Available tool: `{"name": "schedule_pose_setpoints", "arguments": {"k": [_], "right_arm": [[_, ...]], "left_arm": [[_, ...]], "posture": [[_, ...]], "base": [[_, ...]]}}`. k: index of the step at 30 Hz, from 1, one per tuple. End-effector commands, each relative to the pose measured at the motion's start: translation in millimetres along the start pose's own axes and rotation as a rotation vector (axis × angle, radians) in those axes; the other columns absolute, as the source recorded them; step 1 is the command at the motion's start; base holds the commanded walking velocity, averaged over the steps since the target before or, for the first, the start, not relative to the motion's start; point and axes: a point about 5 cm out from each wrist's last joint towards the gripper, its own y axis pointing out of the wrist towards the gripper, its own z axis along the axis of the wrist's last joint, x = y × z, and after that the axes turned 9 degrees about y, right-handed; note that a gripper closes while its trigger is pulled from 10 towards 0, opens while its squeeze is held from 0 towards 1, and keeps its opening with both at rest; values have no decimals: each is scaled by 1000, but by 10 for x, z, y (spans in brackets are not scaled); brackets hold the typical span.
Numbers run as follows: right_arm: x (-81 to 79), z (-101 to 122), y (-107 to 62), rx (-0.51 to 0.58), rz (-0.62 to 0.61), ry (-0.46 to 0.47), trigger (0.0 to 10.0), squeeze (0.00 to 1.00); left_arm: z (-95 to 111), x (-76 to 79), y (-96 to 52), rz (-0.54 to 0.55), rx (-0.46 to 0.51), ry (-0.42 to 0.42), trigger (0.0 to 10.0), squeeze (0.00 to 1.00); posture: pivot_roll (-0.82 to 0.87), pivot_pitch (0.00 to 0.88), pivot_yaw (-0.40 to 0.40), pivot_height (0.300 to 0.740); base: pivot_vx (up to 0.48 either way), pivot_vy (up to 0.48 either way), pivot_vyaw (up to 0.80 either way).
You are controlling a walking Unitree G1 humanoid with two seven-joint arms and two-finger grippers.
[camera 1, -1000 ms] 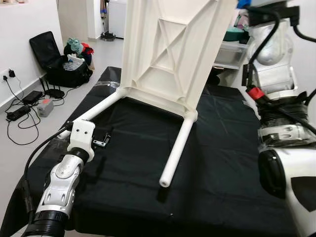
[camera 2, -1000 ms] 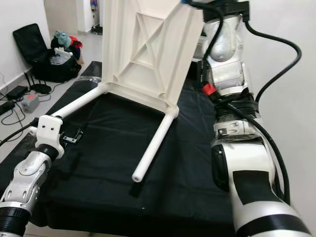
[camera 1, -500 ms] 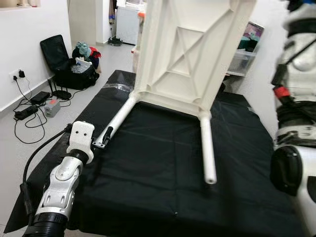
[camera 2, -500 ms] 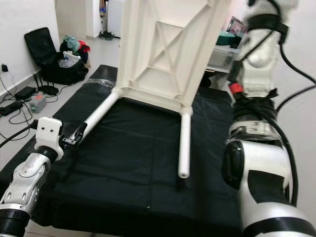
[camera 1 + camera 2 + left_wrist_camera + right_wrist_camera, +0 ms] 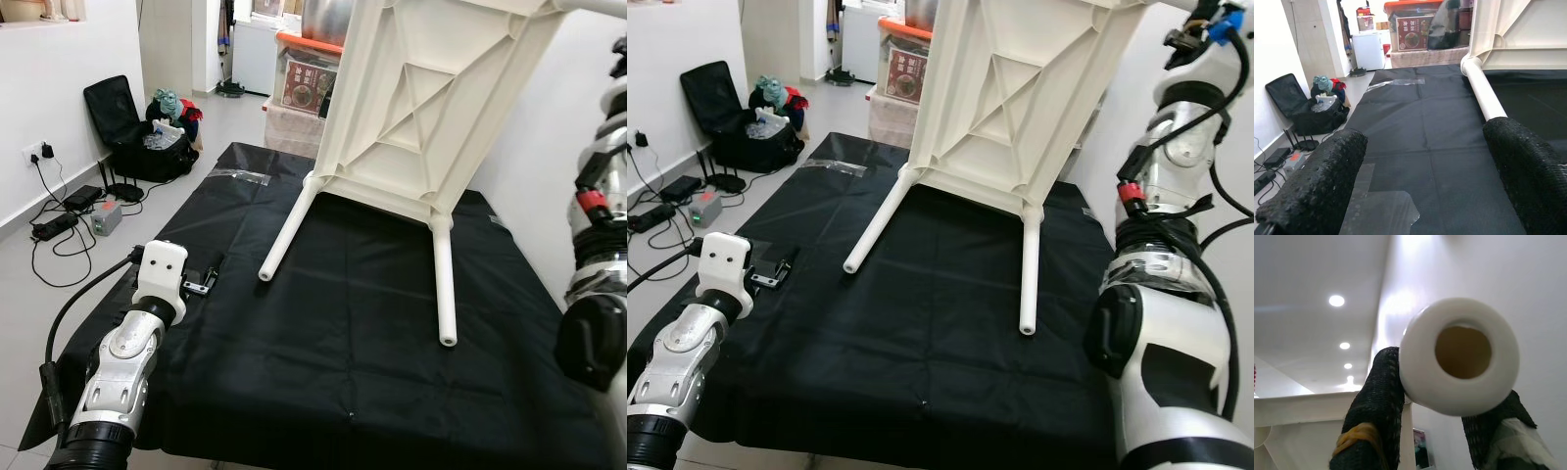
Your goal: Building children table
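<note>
Gripping a white leg (image 5: 1459,363) between its black fingers (image 5: 1376,401), the right gripper (image 5: 1442,406) is holding the tabletop (image 5: 431,108) tilted high over the black cloth (image 5: 333,323), underside facing the robot, its two lower legs (image 5: 444,279) hanging above the cloth, seemingly not touching it. The left gripper (image 5: 1425,181) is hovering low near the cloth's left edge, fingers spread and empty, just beside the nearer leg (image 5: 1484,95). Turning it well probably means keeping the hold firm, swinging slowly, and letting the left gripper steady a free leg. Around the covered surface a suitcase (image 5: 132,127), cables (image 5: 59,220) and storage boxes (image 5: 304,83) are sitting on the pale floor.
</note>
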Motion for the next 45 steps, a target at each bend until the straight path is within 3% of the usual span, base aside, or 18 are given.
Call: {"name": "schedule_pose_setpoints", "arguments": {"k": [1,4,8,26,27,37,45], "right_arm": [[250,-160,-65,-89,-111,-15,10000,0],[201,-152,-55,-89,-72,-1,10000,0],[-11,-115,-62,-50,67,15,10000,0],[-419,-2,-142,58,337,12,10000,0],[-423,2,-143,61,340,15,10000,1000],[-688,142,-289,160,515,81,10000,1000],[-669,-21,-431,95,520,94,10000,1000]], "left_arm": [[7,26,-20,-17,5,13,10000,0],[9,28,-19,-19,6,12,10000,0],[25,53,-2,-24,11,10,10000,0],[16,71,3,-28,10,8,10000,0],[17,72,3,-28,10,8,10000,0],[6,89,-6,-29,10,5,10000,0],[7,85,-17,-27,9,5,10000,0]], "posture": [[111,0,-137,740],[108,0,-135,740],[108,0,-135,740],[103,0,-131,740],[103,0,-131,740],[103,0,-133,740],[102,0,-134,740]], "base": [[0,0,0],[0,0,0],[0,0,0],[0,0,0],[0,0,0],[0,0,0],[0,0,0]]}}
